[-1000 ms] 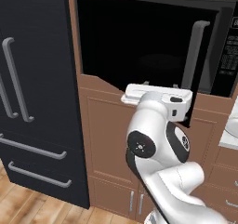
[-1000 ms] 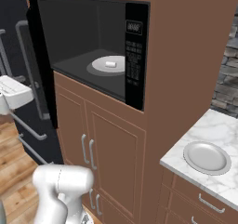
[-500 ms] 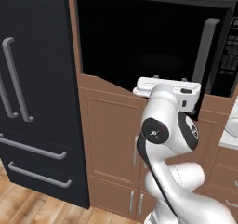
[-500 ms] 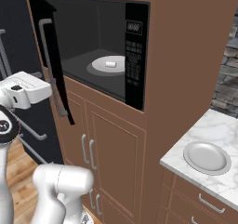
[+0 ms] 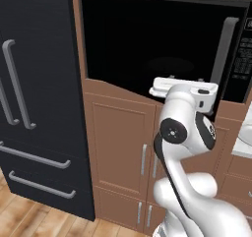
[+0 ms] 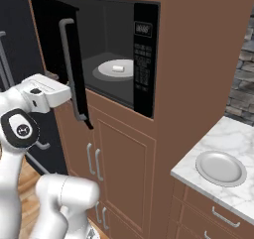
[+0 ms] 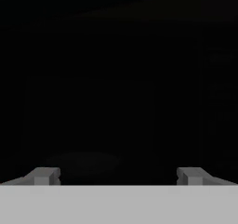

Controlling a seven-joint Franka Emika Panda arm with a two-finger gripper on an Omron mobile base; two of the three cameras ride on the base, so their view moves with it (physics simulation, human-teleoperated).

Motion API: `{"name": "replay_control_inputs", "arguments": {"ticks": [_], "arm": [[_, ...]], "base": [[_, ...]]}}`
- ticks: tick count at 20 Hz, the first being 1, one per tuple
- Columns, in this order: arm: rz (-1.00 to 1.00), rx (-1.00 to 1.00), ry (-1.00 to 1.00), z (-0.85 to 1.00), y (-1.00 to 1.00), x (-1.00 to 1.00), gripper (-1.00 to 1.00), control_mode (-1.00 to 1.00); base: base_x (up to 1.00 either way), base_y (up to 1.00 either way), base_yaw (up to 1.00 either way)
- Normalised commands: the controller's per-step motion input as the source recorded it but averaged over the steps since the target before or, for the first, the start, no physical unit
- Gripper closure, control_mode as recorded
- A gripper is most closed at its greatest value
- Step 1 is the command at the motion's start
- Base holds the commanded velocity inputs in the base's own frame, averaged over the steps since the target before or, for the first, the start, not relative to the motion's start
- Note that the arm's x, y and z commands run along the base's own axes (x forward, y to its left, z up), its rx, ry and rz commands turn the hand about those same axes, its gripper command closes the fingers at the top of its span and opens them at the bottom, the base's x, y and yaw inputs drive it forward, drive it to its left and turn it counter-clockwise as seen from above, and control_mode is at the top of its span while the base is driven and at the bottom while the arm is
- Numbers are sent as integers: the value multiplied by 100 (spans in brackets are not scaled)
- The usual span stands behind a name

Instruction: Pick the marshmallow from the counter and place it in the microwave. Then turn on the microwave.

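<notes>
The marshmallow (image 6: 117,68) lies on the round glass plate inside the microwave (image 6: 144,89). The microwave's black door (image 6: 54,44) with its grey handle (image 6: 69,69) stands partly open, swung out to the left in the right base view. My gripper (image 7: 118,175) is open with nothing between its fingers (image 7: 44,174), and it faces the door's dark glass at close range. The white hand (image 5: 184,91) sits at the door's lower edge, close to the handle (image 5: 222,54). The marble counter (image 6: 233,139) lies to the right.
A round grey plate (image 6: 221,167) rests on the counter. The black fridge (image 5: 34,83) with long grey handles stands left of the microwave. The keypad (image 6: 142,67) and display (image 6: 143,29) are on the microwave's right side. Brown cabinet doors (image 6: 121,163) lie below.
The hand has moved toward the microwave with the door ahead of it. The door has swung further toward shut. The marshmallow has stayed on the plate.
</notes>
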Motion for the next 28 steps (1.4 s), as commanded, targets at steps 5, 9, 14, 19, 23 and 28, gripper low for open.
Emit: {"name": "replay_control_inputs", "arguments": {"ticks": [5, 9, 14, 19, 23, 28], "arm": [[0, 0, -4, -10, -27, 23, -100, -100], [0, 0, -2, -12, -20, 31, -100, -100], [0, 0, 0, -9, -15, 37, -100, -100], [0, 0, 0, -5, -15, 33, -100, -100], [0, 0, 0, -10, -21, 21, -100, -100], [0, 0, 0, -8, -16, 25, -100, -100]], "base": [[0, 0, 0], [0, 0, 0], [0, 0, 0], [0, 0, 0], [0, 0, 0], [0, 0, 0]]}}
